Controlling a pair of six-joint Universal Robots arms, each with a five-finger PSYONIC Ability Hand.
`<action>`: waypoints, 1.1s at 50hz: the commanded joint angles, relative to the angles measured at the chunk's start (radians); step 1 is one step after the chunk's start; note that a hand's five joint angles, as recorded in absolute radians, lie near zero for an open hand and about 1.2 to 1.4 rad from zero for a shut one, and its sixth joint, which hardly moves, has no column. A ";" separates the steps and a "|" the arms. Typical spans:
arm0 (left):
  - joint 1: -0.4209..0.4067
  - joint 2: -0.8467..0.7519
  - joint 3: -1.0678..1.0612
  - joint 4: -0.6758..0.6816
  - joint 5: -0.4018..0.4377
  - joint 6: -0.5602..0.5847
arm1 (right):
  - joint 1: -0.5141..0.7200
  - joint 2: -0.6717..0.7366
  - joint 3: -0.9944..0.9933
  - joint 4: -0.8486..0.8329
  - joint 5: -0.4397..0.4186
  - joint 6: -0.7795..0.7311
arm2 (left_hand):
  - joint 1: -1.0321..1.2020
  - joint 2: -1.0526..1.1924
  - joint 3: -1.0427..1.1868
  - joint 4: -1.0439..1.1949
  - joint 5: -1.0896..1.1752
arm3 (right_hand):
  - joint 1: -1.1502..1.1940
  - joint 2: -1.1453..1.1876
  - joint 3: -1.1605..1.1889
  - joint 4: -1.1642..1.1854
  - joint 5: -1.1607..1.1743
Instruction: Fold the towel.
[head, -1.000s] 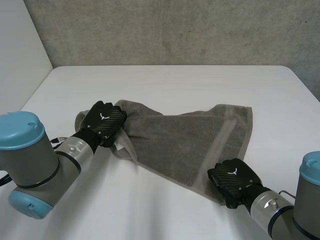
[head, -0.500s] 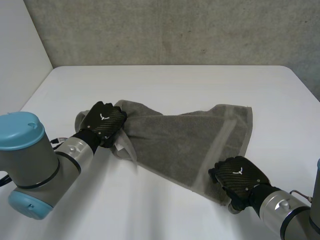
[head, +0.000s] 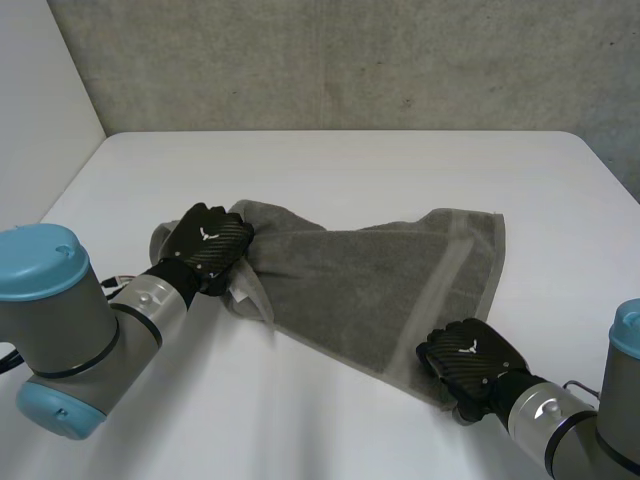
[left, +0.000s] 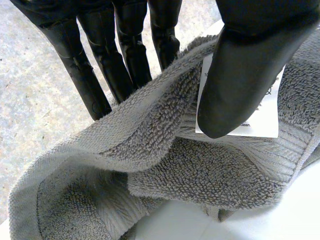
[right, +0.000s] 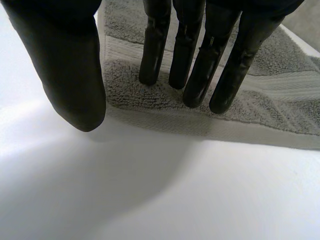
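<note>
**Step in hand (judged).** Taking hold of both ends before the first fold. To do it well:
- The left pinch should sit deep on the hem, not on the label alone.
- The right hand has yet to close on its corner.
- Both ends should then lift together, level, so the cloth falls edge to edge and not in a bunch.

**Item 1. Left arm** (head: 60, 330), lower left of the frame, reaching up and inward.

**Item 2. Left hand** (head: 207, 245), left of centre, back uppermost, closed on the bunched left end of the towel. In its wrist view the thumb (left: 245, 75) presses the white label (left: 265, 117) and the hem against the fingers (left: 125, 55) behind the fold. It is a firm pinch.

**Item 3. Towel** (head: 370, 280), grey terry. It lies slantwise across the middle of the white desk (head: 330, 170), gathered at the left end and spread flatter toward the right.

**Item 4. Right hand** (head: 468, 362), lower right, at the towel's near right corner. Its fingers (right: 200, 75) are straight, with tips resting on the cloth just inside the edge. Its thumb (right: 65, 65) is spread wide, off the towel and over bare desk. It grips nothing.

**Item 5. Right arm** (head: 570, 430), bottom right corner, angled inward.
</note>
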 joint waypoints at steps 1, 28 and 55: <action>0.000 0.000 0.000 0.000 0.000 0.000 | 0.002 0.012 -0.004 -0.009 0.000 0.002 | -0.013 -0.017 -0.024 -0.015 -0.012 | 0.031 0.032 0.021 0.022 0.020; 0.000 0.000 0.000 -0.002 0.000 0.000 | 0.006 0.035 -0.008 -0.072 0.011 0.046 | -0.022 -0.026 -0.033 -0.024 -0.021 | 0.676 0.677 0.666 0.667 0.665; 0.000 0.009 -0.008 -0.002 -0.002 0.000 | 0.015 0.075 -0.048 -0.056 0.000 0.123 | -0.039 -0.044 -0.050 -0.042 -0.038 | 0.676 0.677 0.666 0.667 0.665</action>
